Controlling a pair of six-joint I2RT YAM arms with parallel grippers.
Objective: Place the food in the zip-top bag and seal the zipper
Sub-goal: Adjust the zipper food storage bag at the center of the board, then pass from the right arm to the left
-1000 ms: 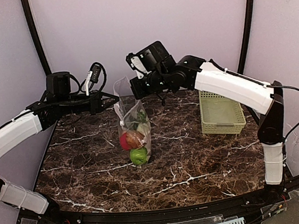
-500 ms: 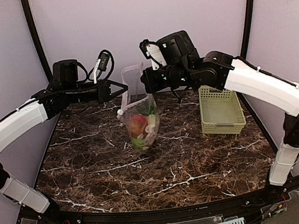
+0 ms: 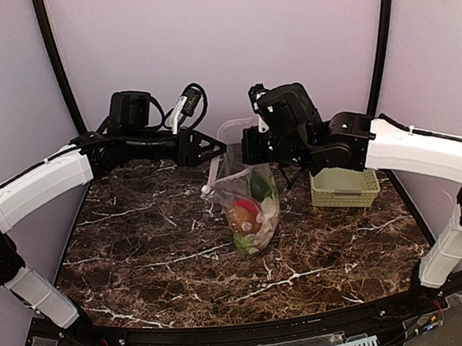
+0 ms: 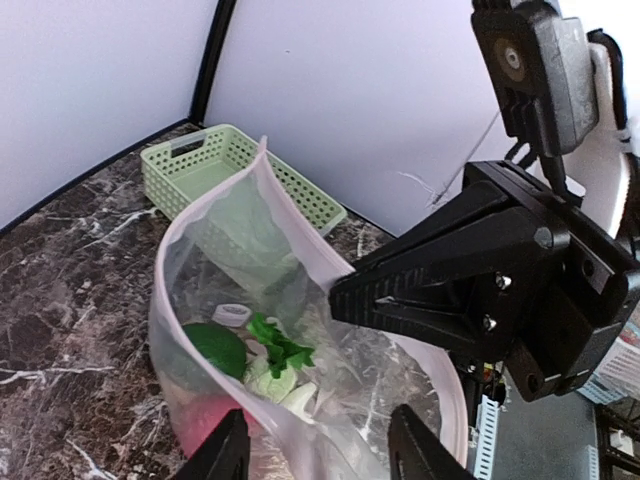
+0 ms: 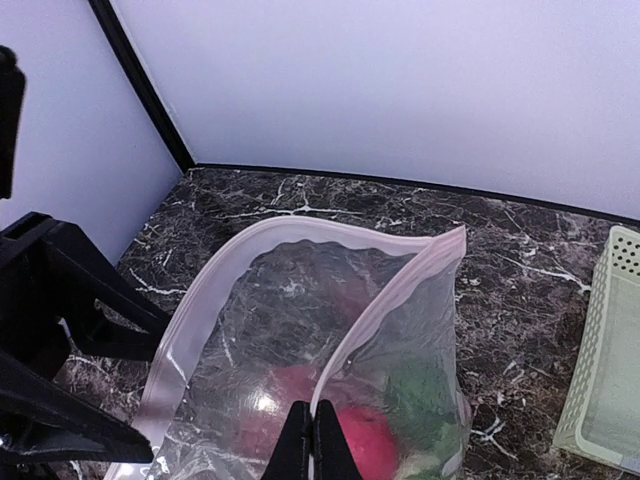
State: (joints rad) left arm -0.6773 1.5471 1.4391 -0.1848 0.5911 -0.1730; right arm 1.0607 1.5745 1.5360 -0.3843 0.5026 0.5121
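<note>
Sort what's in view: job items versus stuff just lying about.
Job: zip-top bag, pinched at the rim by the right gripper; its zipper; food inside; left gripper, open.
Lying about: pale green basket; marble table.

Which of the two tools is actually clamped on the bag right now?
The right tool, shut on the rim of the zip-top bag in its wrist view. The left tool stands open on either side of the rim, not pinching it.
</note>
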